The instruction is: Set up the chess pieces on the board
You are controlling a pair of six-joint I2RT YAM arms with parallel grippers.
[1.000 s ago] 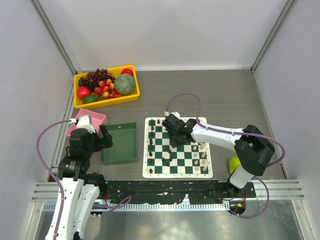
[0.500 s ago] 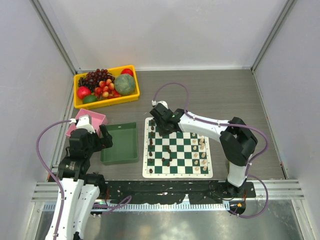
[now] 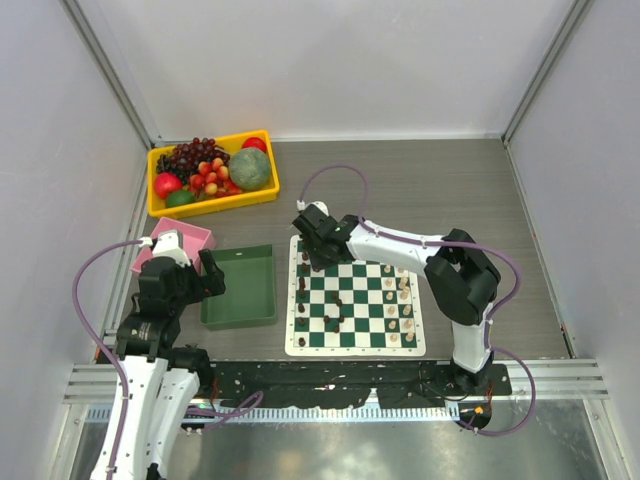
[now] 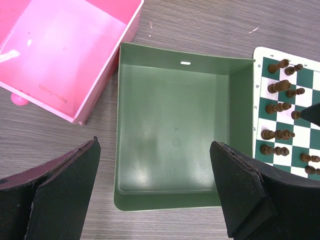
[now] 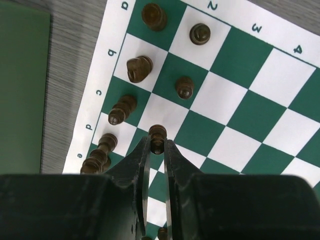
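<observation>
The board [image 3: 355, 349], green and white checks, lies in front of my right arm. My right gripper [image 3: 317, 250] hangs over its far left corner, shut on a dark pawn [image 5: 158, 132] held between the fingertips [image 5: 144, 150] just above the squares [image 5: 240, 115]. Dark chess pieces [image 3: 303, 292] stand along the board's left columns, and several show in the right wrist view [image 5: 138, 67]. Cream chess pieces [image 3: 400, 310] stand at the board's right side. My left gripper [image 4: 155, 187] is open, empty, above the left edge of the green tray [image 4: 175, 100].
A yellow bin [image 3: 210, 207] of fruit sits at the far left. A pink box [image 3: 187, 238] lies beside the green tray [image 3: 240, 290], which sits left of the board. A yellow-green fruit [image 3: 467, 328] rests by the right arm's elbow.
My right gripper has carried the dark pawn from the board's middle toward its far left corner. The left arm has not moved.
</observation>
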